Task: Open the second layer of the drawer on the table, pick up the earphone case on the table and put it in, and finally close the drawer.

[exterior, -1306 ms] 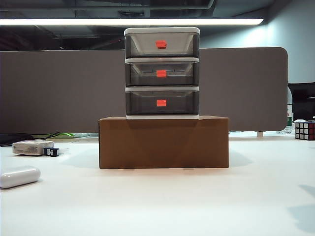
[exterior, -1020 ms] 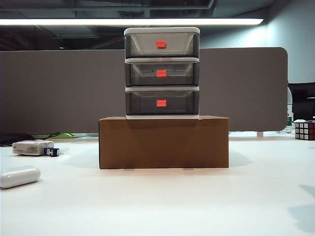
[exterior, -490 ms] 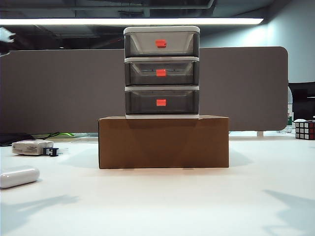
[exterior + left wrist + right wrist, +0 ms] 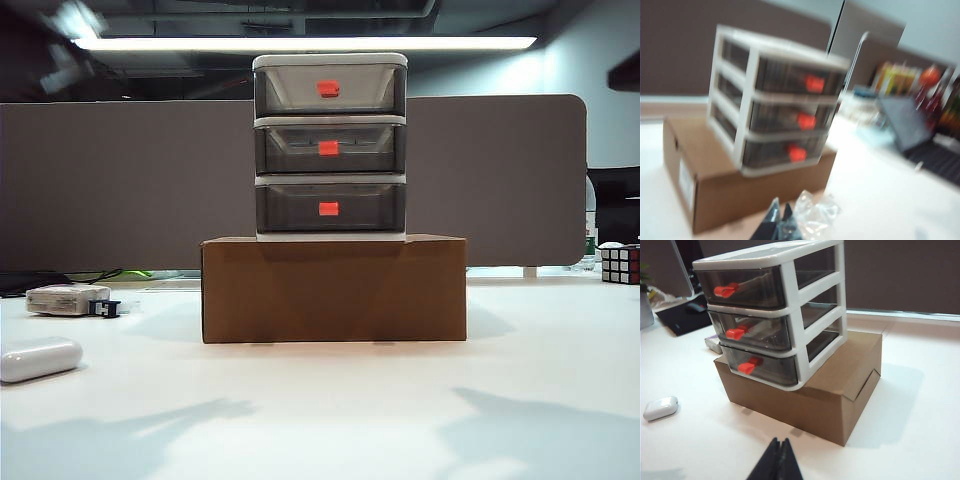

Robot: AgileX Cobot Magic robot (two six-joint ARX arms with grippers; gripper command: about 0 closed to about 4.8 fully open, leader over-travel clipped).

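One drawer unit (image 4: 330, 147) with three drawers, each bearing one red handle, stands on one cardboard box (image 4: 334, 289). The bench (image 4: 330, 410) also carries one earphone case (image 4: 40, 359), one off-white device (image 4: 65, 299) and one puzzle cube (image 4: 619, 265). Two pincers show, the left pincer (image 4: 779, 221) and the right pincer (image 4: 779, 460), both with tips pressed together.

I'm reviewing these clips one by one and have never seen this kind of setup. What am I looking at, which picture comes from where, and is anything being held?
This is a two-armed robot. One picture comes from a fixed camera facing the table; the other two come from cameras on each arm's wrist, looking past its tool.

On the table stands a brown cardboard box with the drawer on top: three smoky-grey layers with red-orange handles, all closed, including the second layer. The white earphone case lies at the front left. Behind it sits an off-white device, and a puzzle cube stands at the far right.

The left tool and right tool each show as dark fingertips pressed together at their picture's edge, above the table in front of the box. Both are shut and hold nothing. The left wrist picture is blurred.
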